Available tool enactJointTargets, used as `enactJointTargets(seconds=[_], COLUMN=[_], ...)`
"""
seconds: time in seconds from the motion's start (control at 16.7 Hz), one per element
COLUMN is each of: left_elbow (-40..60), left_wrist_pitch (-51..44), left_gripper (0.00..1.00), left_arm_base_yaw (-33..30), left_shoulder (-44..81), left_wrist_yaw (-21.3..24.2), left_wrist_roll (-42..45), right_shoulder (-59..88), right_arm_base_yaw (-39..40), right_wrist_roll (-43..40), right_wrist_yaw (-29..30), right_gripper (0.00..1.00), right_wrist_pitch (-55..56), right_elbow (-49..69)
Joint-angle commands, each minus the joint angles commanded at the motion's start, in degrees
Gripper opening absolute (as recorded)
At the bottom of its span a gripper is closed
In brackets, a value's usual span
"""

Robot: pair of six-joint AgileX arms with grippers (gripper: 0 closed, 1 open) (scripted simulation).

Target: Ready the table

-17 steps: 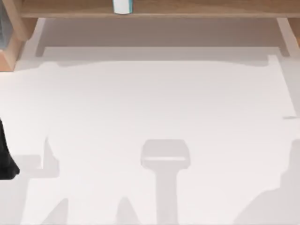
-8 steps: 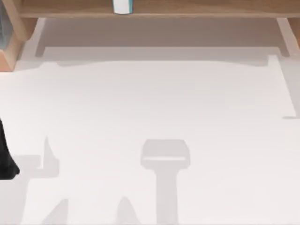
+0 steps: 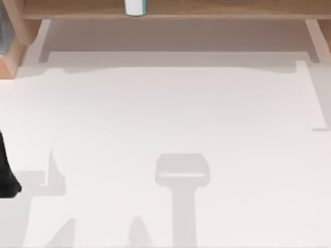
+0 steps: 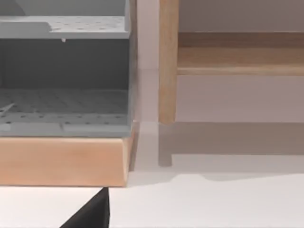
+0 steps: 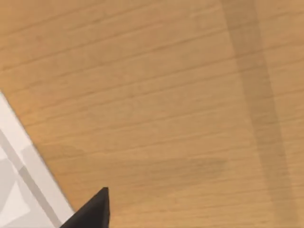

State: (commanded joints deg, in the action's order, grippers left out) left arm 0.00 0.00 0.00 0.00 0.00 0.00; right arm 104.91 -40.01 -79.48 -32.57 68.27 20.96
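A: Top view first, biggest thing down. What is there?

B: One table (image 3: 170, 113), white and bare across its whole middle. Along its far edge runs one wooden shelf (image 3: 207, 9), standing on wooden legs, with one small white-and-teal cup or container (image 3: 135, 6) on it, cut off by the frame. At the table's far left corner the left wrist view shows one grey perforated rack (image 4: 64, 71) sitting on a wooden base (image 4: 61, 159).

A: And the arms?

B: A dark piece of my left arm (image 3: 6, 175) sits at the table's left edge. A black tip (image 4: 92, 213) shows in the left wrist view and another (image 5: 92, 211) in the right wrist view; the right wrist camera faces one wooden board (image 5: 156, 95). I cannot tell whether either gripper is spread or pressed together.

A: How far along would you say the task is?

B: I judge it early, or barely begun. Nothing is laid out on the table, and neither gripper can be seen carrying anything. Whatever is to be set still has to be fetched, probably from the shelf or the rack.
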Motion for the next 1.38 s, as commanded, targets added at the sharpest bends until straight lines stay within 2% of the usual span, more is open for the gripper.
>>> enactJointTargets(seconds=[0.24,0.54,0.9,1.38], left_elbow=[0.0,0.0,0.0,0.0], left_wrist_pitch=[0.0,0.0,0.0,0.0], left_gripper=[1.0,1.0,1.0,1.0], left_arm_base_yaw=[0.0,0.0,0.0,0.0], left_shoulder=[0.0,0.0,0.0,0.0], left_wrist_yaw=[0.0,0.0,0.0,0.0], left_wrist_roll=[0.0,0.0,0.0,0.0], right_shoulder=[7.4,11.7,11.6,13.2], right_arm_base_yaw=[-1.2,-2.7,-2.4,0.5], right_wrist_roll=[-4.6,-9.2,-9.4,-9.5], right_wrist_yaw=[-5.6,-8.4,-8.1,-5.0], right_gripper=[1.0,1.0,1.0,1.0], right_wrist_pitch=[15.1,23.8,24.0,21.0], right_elbow=[-0.9,3.5,4.0,8.4])
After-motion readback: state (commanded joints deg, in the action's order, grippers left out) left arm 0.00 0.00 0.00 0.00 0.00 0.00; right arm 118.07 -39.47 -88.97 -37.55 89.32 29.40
